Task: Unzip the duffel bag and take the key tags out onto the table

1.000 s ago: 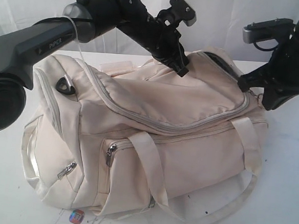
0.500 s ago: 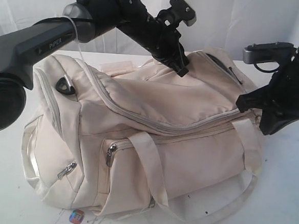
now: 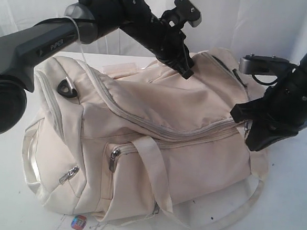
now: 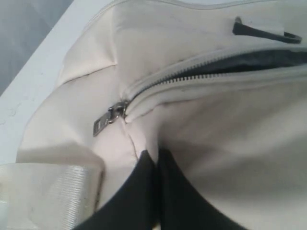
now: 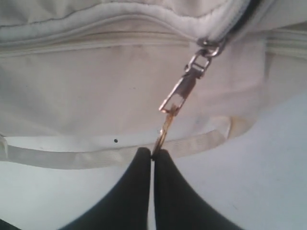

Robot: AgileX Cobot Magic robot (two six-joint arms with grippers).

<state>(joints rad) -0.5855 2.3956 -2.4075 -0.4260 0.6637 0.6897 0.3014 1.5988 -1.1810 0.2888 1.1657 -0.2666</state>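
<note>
Left gripper: jaws closed, tips pressed into the fabric of the duffel bag, which lies on the table directly below. Right gripper: jaws closed on the metal zipper pull, bag just ahead.

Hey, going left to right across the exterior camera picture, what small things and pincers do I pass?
Black strap clip → round sticker → front pocket zipper pull → left pincer, pinching the duffel bag → right pincer, shut on the main zipper pull.
</note>
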